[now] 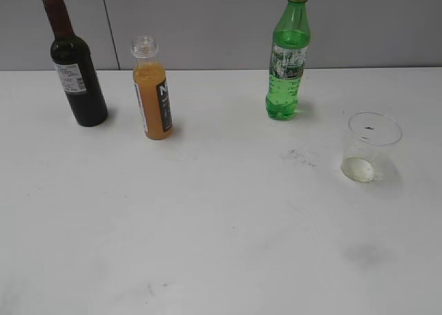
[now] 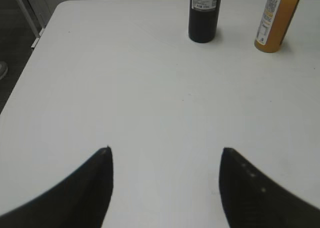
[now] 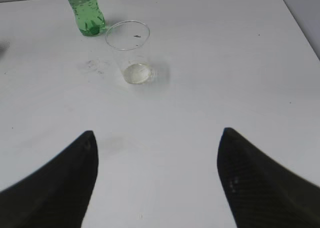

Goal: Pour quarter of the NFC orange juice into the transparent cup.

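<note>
NFC orange juice (image 1: 152, 97) sits upper left of centre in the exterior view, upright, cap already off, neck open. Liquid is up to the shoulder, so a quarter is a short pour.

Left to right across the table (image 1: 221, 246): dark wine bottle (image 1: 74, 63) far upper left, juice just right of it but not touching, green bottle (image 1: 286, 56) upper right of centre, transparent cup (image 1: 369, 148) at the right edge, mid height. The cup is upright with only a pale film at its bottom, no orange in it. Juice and cup are well apart.

Left gripper (image 2: 165, 160): jaws spread wide, nothing between them, only bare table. In the left wrist view the juice is at the top right corner and the wine bottle at top centre, both far ahead of the fingers.

Right gripper (image 3: 157, 143): also wide apart and empty. The cup is upper centre in its view, with the green bottle just behind it to the left.

My read is that nothing is started and the step in hand is the pick.
- The left arm is the nearer one for the juice. Come in from the side away from the wine bottle to avoid clipping it.
- Grab mid-body on the label, not the neck. The plastic is soft, so squeeze lightly or juice comes out of the open top.
- Keep it vertical while carrying it to the cup.
- The right arm could steady the cup. It looks light and likely tips easily.
- Tilt slowly with the mouth over the rim and watch the level drop.
</note>
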You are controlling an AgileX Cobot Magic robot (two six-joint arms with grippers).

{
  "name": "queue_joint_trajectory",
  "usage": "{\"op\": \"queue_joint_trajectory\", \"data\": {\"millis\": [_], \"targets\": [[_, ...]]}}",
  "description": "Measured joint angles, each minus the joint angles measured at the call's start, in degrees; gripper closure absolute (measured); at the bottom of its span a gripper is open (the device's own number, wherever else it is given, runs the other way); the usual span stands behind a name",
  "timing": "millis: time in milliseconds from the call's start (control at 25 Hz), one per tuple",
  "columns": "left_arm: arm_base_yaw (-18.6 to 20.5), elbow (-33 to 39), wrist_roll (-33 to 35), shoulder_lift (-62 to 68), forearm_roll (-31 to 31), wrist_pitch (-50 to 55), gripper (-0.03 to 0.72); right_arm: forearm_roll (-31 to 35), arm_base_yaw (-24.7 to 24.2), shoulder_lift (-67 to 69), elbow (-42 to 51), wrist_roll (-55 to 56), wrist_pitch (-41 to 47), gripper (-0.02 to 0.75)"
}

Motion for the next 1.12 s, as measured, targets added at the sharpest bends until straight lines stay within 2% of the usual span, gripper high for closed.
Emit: {"op": "queue_joint_trajectory", "data": {"millis": [120, 520, 960, 1120], "targets": [[0.0, 0.0, 0.0, 0.0, 0.0, 0.0, 0.181, 0.0, 0.0, 3.33, -0.56, 0.0, -4.07, 0.166], [0.0, 0.0, 0.0, 0.0, 0.0, 0.0, 0.181, 0.36, 0.0, 19.02, -0.56, 0.0, -27.21, 0.166], [0.0, 0.0, 0.0, 0.0, 0.0, 0.0, 0.181, 0.26, 0.0, 37.6, -0.56, 0.0, -57.02, 0.166], [0.0, 0.0, 0.0, 0.0, 0.0, 0.0, 0.181, -1.61, 0.0, 43.51, 0.91, 0.0, -67.43, 0.166]]}}
